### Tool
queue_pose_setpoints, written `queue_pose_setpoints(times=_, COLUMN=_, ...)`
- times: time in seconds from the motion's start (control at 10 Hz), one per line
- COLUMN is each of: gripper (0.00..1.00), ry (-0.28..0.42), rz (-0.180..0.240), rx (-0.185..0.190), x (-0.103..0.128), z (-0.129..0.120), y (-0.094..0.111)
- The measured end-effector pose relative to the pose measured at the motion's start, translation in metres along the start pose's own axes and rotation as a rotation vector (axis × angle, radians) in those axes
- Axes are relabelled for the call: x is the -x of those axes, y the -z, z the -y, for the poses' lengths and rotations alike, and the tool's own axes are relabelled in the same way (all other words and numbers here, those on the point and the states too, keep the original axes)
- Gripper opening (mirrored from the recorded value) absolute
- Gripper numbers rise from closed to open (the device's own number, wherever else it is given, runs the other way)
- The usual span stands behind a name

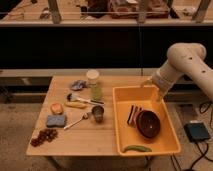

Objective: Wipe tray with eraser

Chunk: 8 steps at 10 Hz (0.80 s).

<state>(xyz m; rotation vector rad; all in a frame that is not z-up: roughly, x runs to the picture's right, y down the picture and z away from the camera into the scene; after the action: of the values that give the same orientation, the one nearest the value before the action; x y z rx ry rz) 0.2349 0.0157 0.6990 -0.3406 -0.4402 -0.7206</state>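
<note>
The yellow tray (pixel 122 127) lies on the right part of the wooden table. The striped eraser (pixel 132 115) lies inside it, left of a brown bowl (pixel 148 124). A green bean pod (pixel 136 148) lies at the tray's near end. My gripper (pixel 154 89) hangs over the tray's far right corner, above and to the right of the eraser and apart from it. Its two fingers stand apart and hold nothing.
Left of the tray on the table (pixel 75 145) are a tall cup (pixel 93 84), a black-handled brush (pixel 82 99), a banana (pixel 75 105), an orange fruit (pixel 57 108), a blue-grey sponge (pixel 56 120), a spoon (pixel 75 121), a small dark cup (pixel 98 114) and grapes (pixel 44 136). A black box (pixel 197 131) lies on the floor at right.
</note>
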Motion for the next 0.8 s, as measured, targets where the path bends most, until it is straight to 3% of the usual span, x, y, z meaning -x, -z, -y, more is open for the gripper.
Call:
queue_pose_setpoints(times=0.1, gripper=0.65, ry=0.079, rz=-0.026, rx=-0.078, x=0.007, z=0.005, y=0.001)
queue_pose_setpoints(times=0.3, gripper=0.65, ry=0.139, rz=-0.052, rx=-0.135, x=0.013, z=0.009, y=0.004)
queue_pose_setpoints(times=0.6, gripper=0.65, ry=0.166, rz=-0.058, rx=-0.144, x=0.015, z=0.012, y=0.004)
queue_pose_setpoints(times=0.7, gripper=0.65, ry=0.2, rz=-0.062, rx=-0.139, x=0.016, z=0.016, y=0.0)
queue_pose_setpoints(times=0.8, gripper=0.65, ry=0.306, rz=-0.081, rx=-0.136, x=0.016, z=0.03, y=-0.009)
